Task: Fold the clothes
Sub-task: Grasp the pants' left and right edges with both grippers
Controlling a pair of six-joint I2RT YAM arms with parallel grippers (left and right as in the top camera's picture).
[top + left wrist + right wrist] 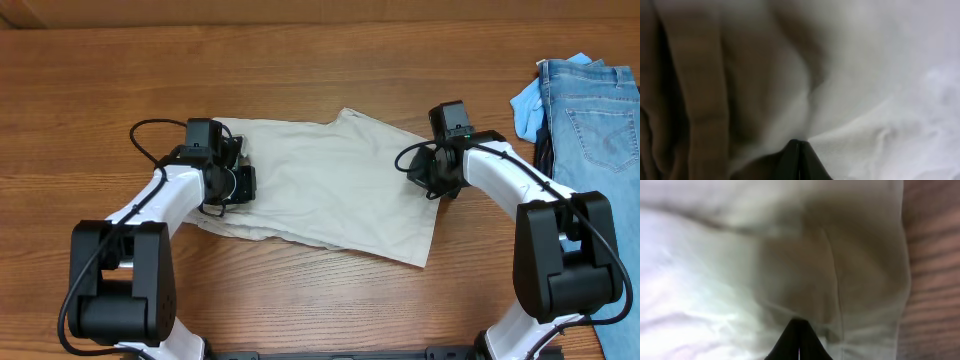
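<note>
Wood table (320, 40) | 1 beige garment (330, 190) | left end effector (799, 149), right end effector (799, 326) (2 total) pinching it

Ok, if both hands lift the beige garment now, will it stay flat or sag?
Probably floppy: the beige garment lies wrinkled, so its middle would likely sag between the left hand and right hand. Probably light too: thin cloth creases where the hands pinch.

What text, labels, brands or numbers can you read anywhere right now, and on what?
No readable text in any view.
Clothes: plain cloth, no label or print showing; both wrist views of it are blurred.
Jeans: only seams and stitching, no tag to read.
Blue cloth: no marking visible.
</note>
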